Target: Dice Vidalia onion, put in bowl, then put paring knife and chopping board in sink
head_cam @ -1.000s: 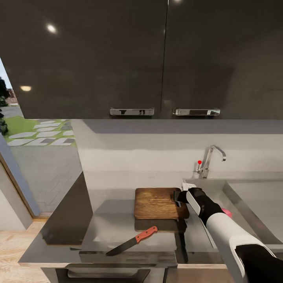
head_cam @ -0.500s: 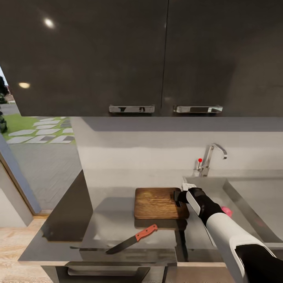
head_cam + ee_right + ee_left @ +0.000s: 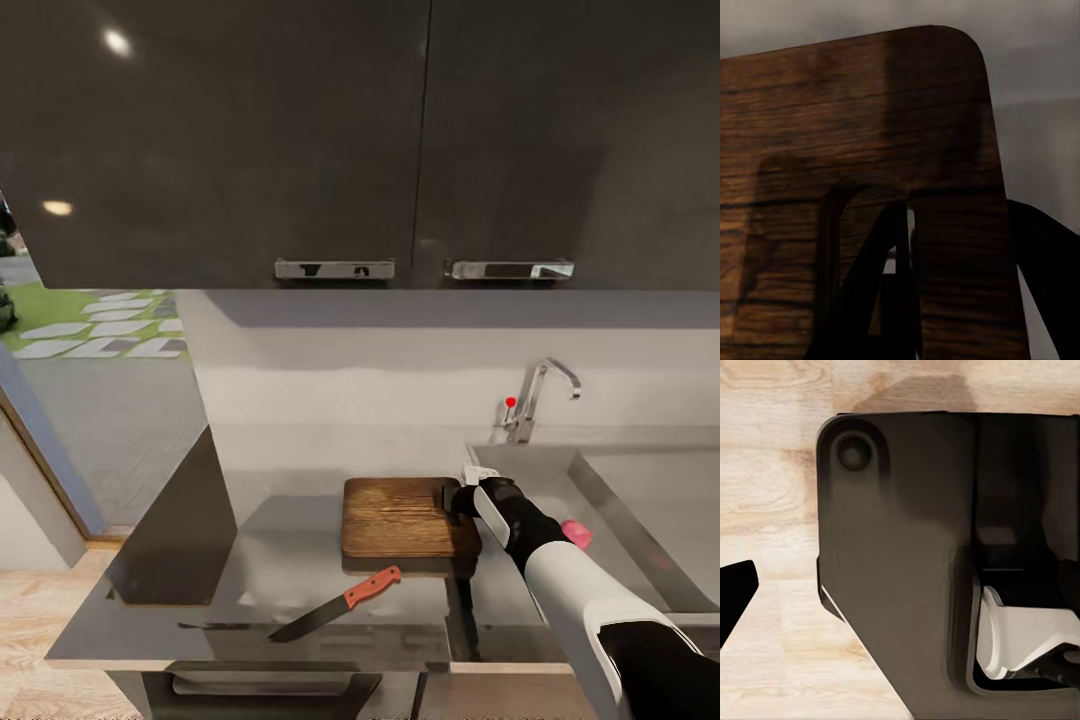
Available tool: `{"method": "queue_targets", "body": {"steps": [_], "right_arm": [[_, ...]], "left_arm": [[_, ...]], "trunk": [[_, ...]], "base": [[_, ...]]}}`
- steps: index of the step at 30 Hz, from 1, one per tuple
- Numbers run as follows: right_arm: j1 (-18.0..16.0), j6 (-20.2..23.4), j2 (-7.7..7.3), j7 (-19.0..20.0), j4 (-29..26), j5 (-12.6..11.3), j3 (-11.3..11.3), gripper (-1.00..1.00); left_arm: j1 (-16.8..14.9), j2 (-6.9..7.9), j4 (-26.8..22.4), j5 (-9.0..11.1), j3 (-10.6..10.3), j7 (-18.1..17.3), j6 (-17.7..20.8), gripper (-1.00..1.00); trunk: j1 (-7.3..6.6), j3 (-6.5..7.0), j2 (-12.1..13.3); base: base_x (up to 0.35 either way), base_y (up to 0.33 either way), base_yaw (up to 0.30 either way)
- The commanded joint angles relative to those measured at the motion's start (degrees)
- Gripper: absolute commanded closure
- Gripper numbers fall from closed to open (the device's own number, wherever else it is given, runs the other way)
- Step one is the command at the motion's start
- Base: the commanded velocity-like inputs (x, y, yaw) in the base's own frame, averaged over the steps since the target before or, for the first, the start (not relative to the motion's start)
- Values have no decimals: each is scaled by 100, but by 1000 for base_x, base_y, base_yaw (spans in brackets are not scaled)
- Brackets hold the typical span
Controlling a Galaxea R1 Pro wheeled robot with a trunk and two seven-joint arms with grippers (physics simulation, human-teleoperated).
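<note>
I'm keeping the right gripper (image 3: 458, 497) clamped on the chopping board (image 3: 405, 516) at its sink-side short edge, one finger (image 3: 866, 300) poking through the handle slot. The Vidalia onion (image 3: 576, 534) is sitting in the sink (image 3: 610, 512). The paring knife (image 3: 335, 607) is lying near the countertop's (image 3: 260, 570) front edge.

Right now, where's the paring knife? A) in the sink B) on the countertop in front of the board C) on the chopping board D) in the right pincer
B: the paring knife lies flat on the countertop, nearer the robot than the chopping board and apart from it, while the right pincer is at the board's sink-side edge.
</note>
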Motion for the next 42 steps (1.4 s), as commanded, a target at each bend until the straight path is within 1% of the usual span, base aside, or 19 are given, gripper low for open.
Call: {"method": "queue_targets", "body": {"steps": [1,22,42], "right_arm": [[-4,23,-6,-26,-9,-49,36,100],[-4,23,-6,-26,-9,-49,36,100],[-4,41,-6,-44,-9,-48,36,100]], "left_arm": [[-5,-2,12,12,3,-18,-30,-100],[-4,-1,11,12,3,-18,-30,-100],[-4,1,12,12,3,-18,-30,-100]], "trunk": [[3,-20,-13],[3,-193,-13],[3,-207,-13]], "base": [[0,0,0],[0,0,0],[0,0,0]]}}
